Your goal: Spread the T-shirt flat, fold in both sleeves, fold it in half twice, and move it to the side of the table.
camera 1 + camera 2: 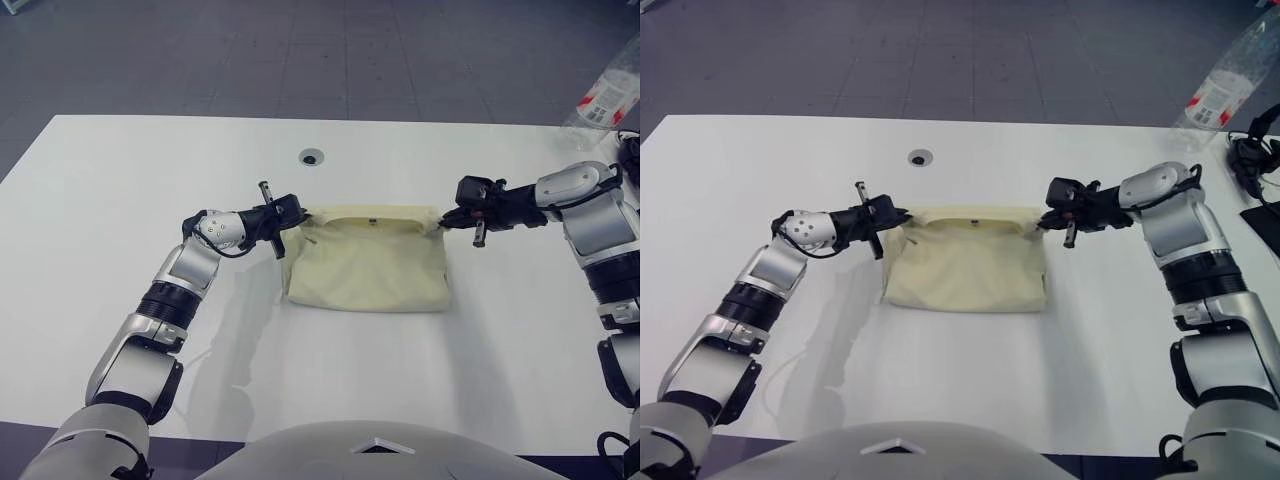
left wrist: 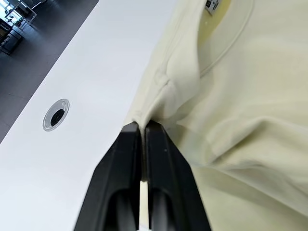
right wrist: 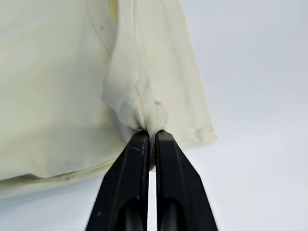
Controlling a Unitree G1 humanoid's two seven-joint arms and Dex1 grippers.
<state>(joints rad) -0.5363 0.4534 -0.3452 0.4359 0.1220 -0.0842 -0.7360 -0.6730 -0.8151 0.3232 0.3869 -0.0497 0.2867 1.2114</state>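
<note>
Two pinches, one shirt.

Head views: the T-shirt (image 1: 365, 260) lies as a compact rectangle on the table (image 1: 120, 180), just robot-side of the grommet hole (image 1: 312, 157) and slightly to its right. Your left gripper (image 1: 297, 213) is clamped on the shirt corner closest to the grommet hole. Your right gripper (image 1: 447, 220) is clamped on the other far corner, well right of the grommet hole. No sleeve sticks out, so I'd put you at a half-fold, likely the first, with the corners not yet let go. Next move: set both corners down aligned, release, then regrip for the second half-fold.

Left wrist view: fingers pressed together on a fabric ridge beside the collar (image 2: 226, 53), with the grommet hole off past the shirt edge.

Right wrist view: fingers closed tight on a bunched corner, stitched hem (image 3: 192, 103) alongside.

Can't make out the layer count under the top panel, where the sleeves sit, or whether each pinch holds every layer.
</note>
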